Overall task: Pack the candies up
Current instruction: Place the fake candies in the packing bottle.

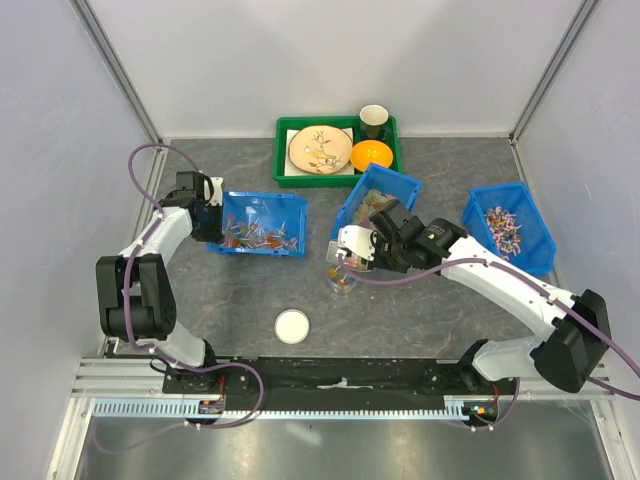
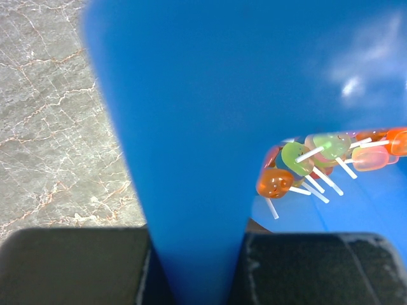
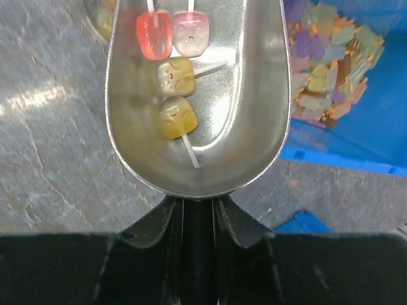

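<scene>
The candies [image 1: 262,236] are small bright sweets on white sticks, lying in a blue bin [image 1: 232,203] at the left. They also show in the left wrist view [image 2: 318,159]. My left gripper [image 1: 207,215] is shut on that bin's left wall [image 2: 210,127], which stands between its fingers [image 2: 194,254]. My right gripper [image 1: 385,245] is shut on the handle of a metal scoop [image 1: 350,245], seen close in the right wrist view [image 3: 197,216]. The scoop [image 3: 254,95] holds several candies [image 3: 172,76], red, pink and yellow. It hangs over a clear jar [image 1: 340,282].
A white lid [image 1: 292,326] lies near the front. A middle blue bin [image 1: 395,182] holds pastel packets [image 3: 331,63]. A right blue bin [image 1: 535,240] holds tiny sweets. A green tray [image 1: 283,150] at the back carries a plate, an orange bowl and a dark cup.
</scene>
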Action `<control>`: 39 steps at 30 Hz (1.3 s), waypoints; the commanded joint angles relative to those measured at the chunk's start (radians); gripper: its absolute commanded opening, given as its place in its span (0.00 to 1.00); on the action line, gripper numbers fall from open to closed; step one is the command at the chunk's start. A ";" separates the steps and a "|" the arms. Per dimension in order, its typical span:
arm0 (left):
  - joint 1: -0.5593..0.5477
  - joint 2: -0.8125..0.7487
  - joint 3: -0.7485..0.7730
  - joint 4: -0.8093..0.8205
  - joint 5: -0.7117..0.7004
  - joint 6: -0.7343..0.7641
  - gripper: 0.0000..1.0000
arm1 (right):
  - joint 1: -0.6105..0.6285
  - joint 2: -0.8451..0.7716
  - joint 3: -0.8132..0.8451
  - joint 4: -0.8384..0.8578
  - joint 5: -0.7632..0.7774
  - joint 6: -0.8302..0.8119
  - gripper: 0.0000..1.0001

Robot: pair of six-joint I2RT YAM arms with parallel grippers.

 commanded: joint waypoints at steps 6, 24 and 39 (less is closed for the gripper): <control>0.002 0.011 0.029 0.051 0.008 -0.007 0.02 | -0.002 -0.012 0.025 -0.045 0.118 -0.057 0.00; 0.002 0.011 0.029 0.051 0.009 -0.007 0.02 | 0.094 0.057 0.080 -0.158 0.290 -0.101 0.00; 0.002 0.013 0.031 0.047 0.008 -0.009 0.02 | 0.117 0.054 0.080 -0.189 0.390 -0.124 0.00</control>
